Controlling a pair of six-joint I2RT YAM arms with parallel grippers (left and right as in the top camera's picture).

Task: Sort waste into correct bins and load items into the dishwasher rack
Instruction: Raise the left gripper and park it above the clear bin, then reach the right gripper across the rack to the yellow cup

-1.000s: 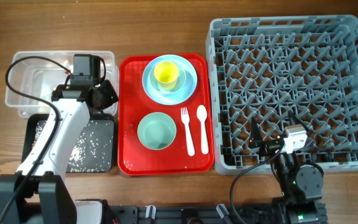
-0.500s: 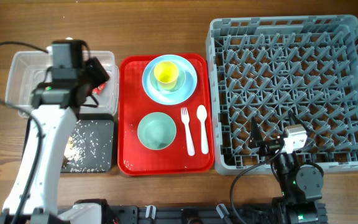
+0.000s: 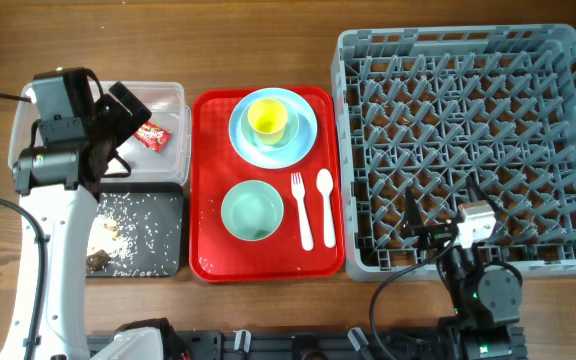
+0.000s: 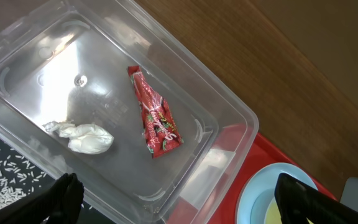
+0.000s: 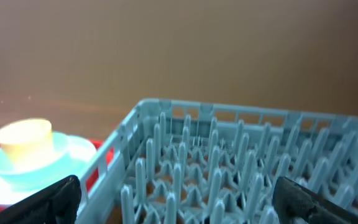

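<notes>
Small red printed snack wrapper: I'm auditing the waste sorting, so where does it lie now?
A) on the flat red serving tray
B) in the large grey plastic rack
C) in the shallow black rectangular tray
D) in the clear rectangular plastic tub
D: the small red printed snack wrapper lies on the floor of the clear rectangular plastic tub, next to the crumpled white tissue.

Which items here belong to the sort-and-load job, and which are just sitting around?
Job: red wrapper, white tissue, clear tub, rice scraps, black tray, yellow cup, blue plate, green bowl, fork, spoon, grey rack.

Just there: red serving tray, wooden table.
</notes>
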